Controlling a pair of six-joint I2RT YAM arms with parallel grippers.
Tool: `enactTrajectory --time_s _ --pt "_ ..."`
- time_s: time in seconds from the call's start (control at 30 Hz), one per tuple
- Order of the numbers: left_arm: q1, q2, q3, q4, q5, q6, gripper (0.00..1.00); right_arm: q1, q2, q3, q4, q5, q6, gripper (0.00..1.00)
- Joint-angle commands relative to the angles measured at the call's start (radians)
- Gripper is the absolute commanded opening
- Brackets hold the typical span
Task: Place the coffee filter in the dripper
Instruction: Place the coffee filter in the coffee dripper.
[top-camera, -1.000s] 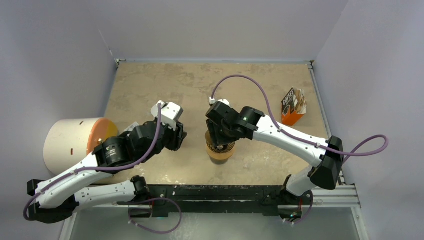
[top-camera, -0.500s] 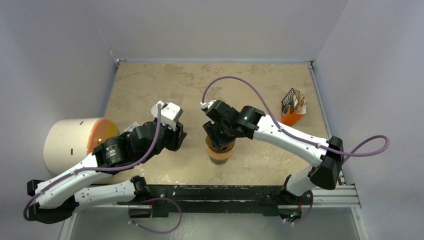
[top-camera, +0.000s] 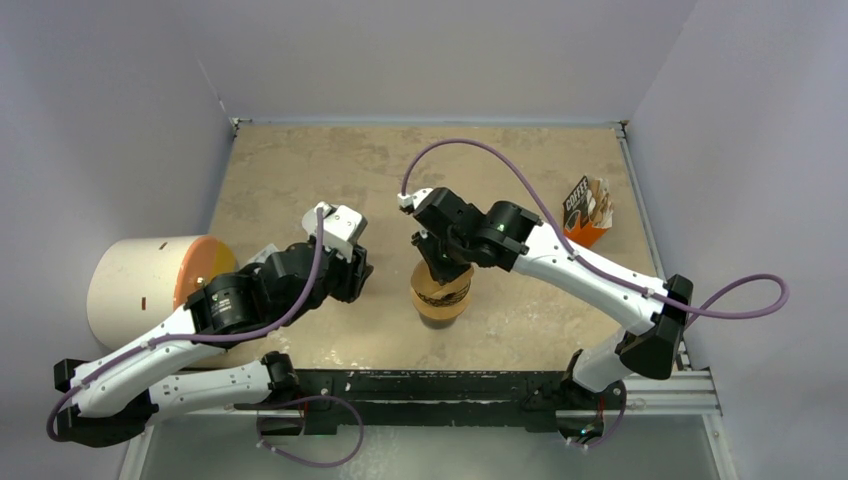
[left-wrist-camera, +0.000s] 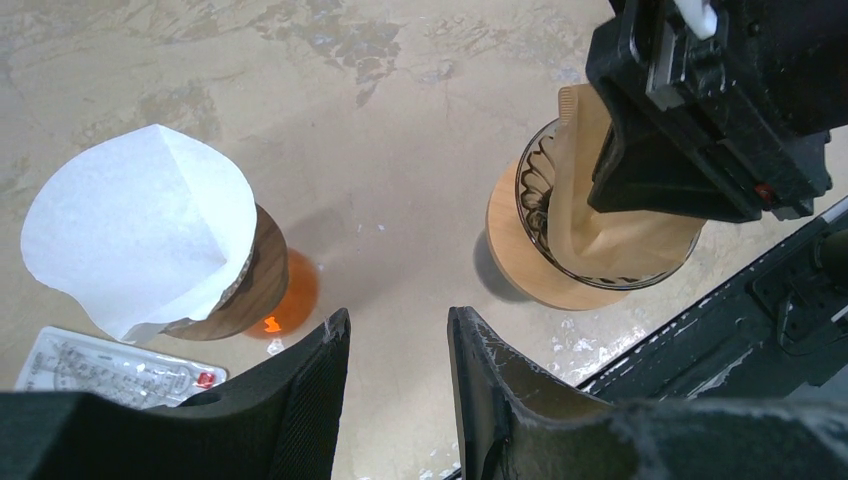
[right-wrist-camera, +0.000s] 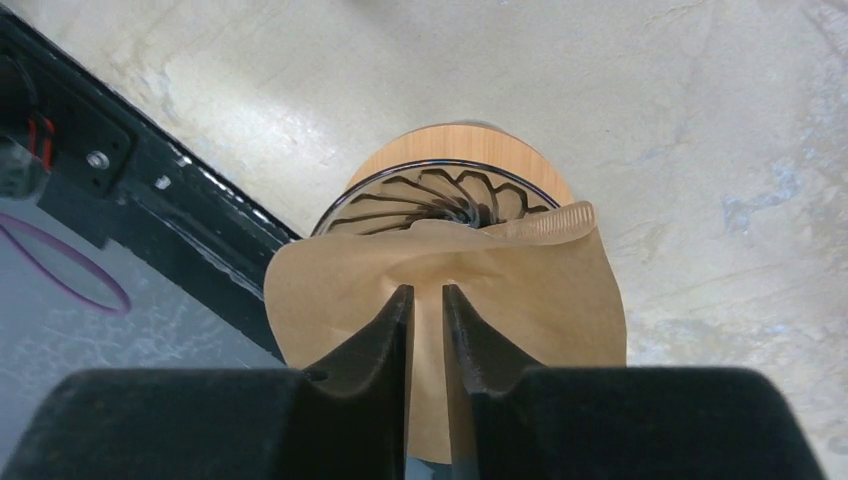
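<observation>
coffee filter (right-wrist-camera: 520, 300) is partway in the dripper (right-wrist-camera: 425, 195). It sits crumpled over the near side of the mouth, with the spiral ribs bare on the far side and one edge standing above the rim.

The dripper is upright on the table (top-camera: 300, 170), near the front rail, between the arms.

right gripper (right-wrist-camera: 428, 292) is directly above it, fingers nearly together and pinching a fold of the filter.

left gripper (left-wrist-camera: 397, 330) is partly open with nothing between the fingers. It hangs over bare table to the left of the dripper, not touching it.

On that side, a white filter (left-wrist-camera: 140, 230) sits on an orange glass vessel (left-wrist-camera: 295, 295).

The coffee packet (top-camera: 583, 213) is far right, well apart.
</observation>
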Motion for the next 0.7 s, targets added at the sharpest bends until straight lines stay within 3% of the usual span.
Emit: enactTrajectory --time_s 0.0,0.07,0.3,0.67 --pt "-0.005 0.006 0.056 -0.022 -0.001 0.030 0.40 0.005 -0.008 0.053 -0.047 0.046 0.099 0.12" --pt "-0.005 0.008 0.063 -0.030 -0.006 0.037 0.40 0.005 -0.001 0.059 -0.059 0.064 0.151 0.00" --pt "-0.005 -0.005 0.036 -0.015 -0.019 0.052 0.40 0.004 0.020 0.024 -0.083 0.146 0.389 0.00" --pt "-0.003 -0.085 -0.043 0.007 0.010 0.037 0.40 0.005 0.091 0.037 -0.119 0.171 0.550 0.00"
